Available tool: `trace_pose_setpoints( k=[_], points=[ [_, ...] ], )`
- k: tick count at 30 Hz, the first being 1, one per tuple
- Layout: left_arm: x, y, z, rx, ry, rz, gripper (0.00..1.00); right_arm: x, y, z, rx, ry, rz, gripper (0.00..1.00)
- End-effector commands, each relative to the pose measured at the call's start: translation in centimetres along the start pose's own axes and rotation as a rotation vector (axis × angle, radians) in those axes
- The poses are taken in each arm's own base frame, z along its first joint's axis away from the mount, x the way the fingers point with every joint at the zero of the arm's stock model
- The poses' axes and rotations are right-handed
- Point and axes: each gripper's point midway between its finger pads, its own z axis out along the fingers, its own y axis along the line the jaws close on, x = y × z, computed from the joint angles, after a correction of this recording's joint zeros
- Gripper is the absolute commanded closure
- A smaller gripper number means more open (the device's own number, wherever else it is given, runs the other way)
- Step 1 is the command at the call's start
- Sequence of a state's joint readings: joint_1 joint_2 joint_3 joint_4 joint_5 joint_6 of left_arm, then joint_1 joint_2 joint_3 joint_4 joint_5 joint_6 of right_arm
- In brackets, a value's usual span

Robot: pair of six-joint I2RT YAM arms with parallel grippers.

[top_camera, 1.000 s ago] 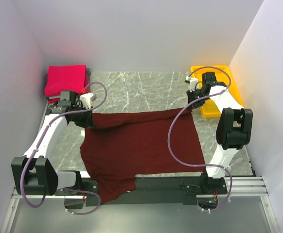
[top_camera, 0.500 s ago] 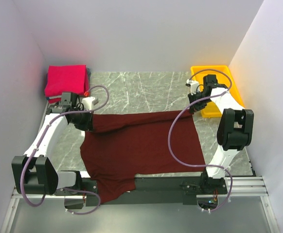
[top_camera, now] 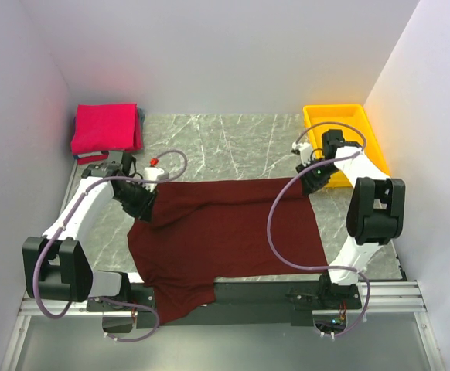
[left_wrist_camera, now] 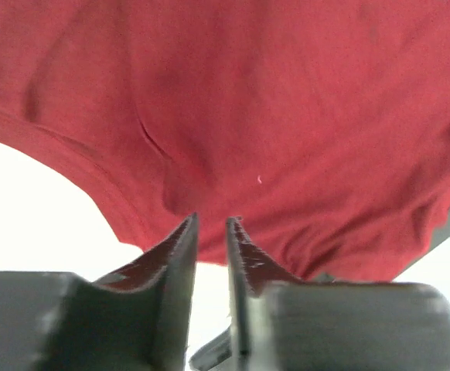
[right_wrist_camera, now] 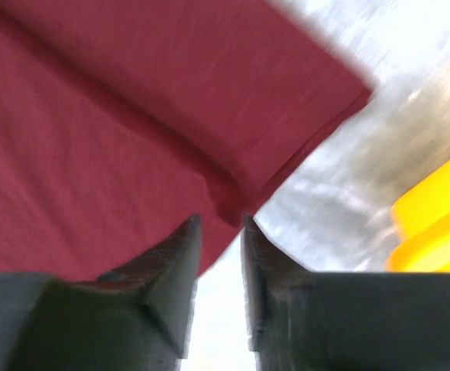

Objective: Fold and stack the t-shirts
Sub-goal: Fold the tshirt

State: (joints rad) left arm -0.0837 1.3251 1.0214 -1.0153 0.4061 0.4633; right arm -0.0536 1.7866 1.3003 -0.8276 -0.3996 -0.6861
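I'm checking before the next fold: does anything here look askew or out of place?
The maroon t-shirt lies skewed: its near-left corner hangs off the table edge over the base rail, and its far edge is wrinkled. The folded pink t-shirt looks tidy.

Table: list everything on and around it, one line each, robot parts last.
maroon shirt: one, dark maroon, spread over the table's near middle, one part hanging over the near edge
red shirt: one, pinkish-red, folded, far left corner
tray: one, yellow, far right corner
table: one, grey marble pattern, under everything
cables: two, purple, one looping along each arm
arms: two, white and black, based at the near edge
left tool: one, dark, at the maroon shirt's far left edge, jaws slightly apart
right tool: one, dark, at the maroon shirt's far right corner, jaws slightly apart
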Motion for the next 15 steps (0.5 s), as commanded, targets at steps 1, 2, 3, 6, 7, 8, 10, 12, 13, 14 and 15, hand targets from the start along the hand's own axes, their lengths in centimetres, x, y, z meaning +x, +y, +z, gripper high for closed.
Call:
trace_pose_setpoints(
  k=[1, 2, 3, 6, 7, 8, 10, 12, 13, 14, 15],
  points=[
    [1.1, -1.0, -1.3, 0.056, 0.055, 0.170, 0.66, 1.9, 0.5, -2.4, 0.038, 0.038, -0.122, 0.59],
    [1.1, -1.1, -1.6, 0.062, 0.054, 0.191, 0.56, 2.1, 0.6, -2.8, 0.044, 0.043, -0.133, 0.57],
    [1.1, -1.5, -1.8, 0.081, 0.054, 0.207, 0.52, 2.2, 0.7, -2.9, 0.044, 0.047, -0.138, 0.56],
    [-0.1, -1.4, -2.0, 0.099, 0.032, 0.234, 0.44, 1.0, 0.7, -3.5, 0.036, 0.022, -0.106, 0.54],
    [-0.9, -1.3, -1.7, 0.108, 0.011, 0.224, 0.43, -0.5, 0.5, -4.0, 0.034, -0.015, -0.104, 0.54],
    [-1.7, -1.1, -1.6, 0.108, -0.004, 0.211, 0.42, -0.7, 0.5, -3.6, 0.012, -0.006, -0.079, 0.54],
    [-3.5, -0.2, -0.5, 0.098, -0.039, 0.149, 0.40, -2.5, 0.3, -3.9, -0.001, -0.029, -0.042, 0.57],
    [-4.5, 0.6, 0.7, 0.099, -0.045, 0.097, 0.37, -2.6, 0.5, -3.0, -0.039, 0.001, 0.001, 0.61],
    [-5.0, 0.8, 1.1, 0.097, -0.051, 0.051, 0.36, -3.2, 0.3, -3.1, -0.034, -0.003, 0.006, 0.64],
    [-5.8, 1.5, 2.1, 0.087, -0.060, 0.035, 0.36, -3.1, 0.5, -2.4, -0.046, 0.019, 0.012, 0.65],
    [-6.1, 1.6, 2.5, 0.095, -0.062, 0.005, 0.37, -3.1, 0.6, -2.2, -0.048, 0.029, 0.019, 0.66]
  ],
)
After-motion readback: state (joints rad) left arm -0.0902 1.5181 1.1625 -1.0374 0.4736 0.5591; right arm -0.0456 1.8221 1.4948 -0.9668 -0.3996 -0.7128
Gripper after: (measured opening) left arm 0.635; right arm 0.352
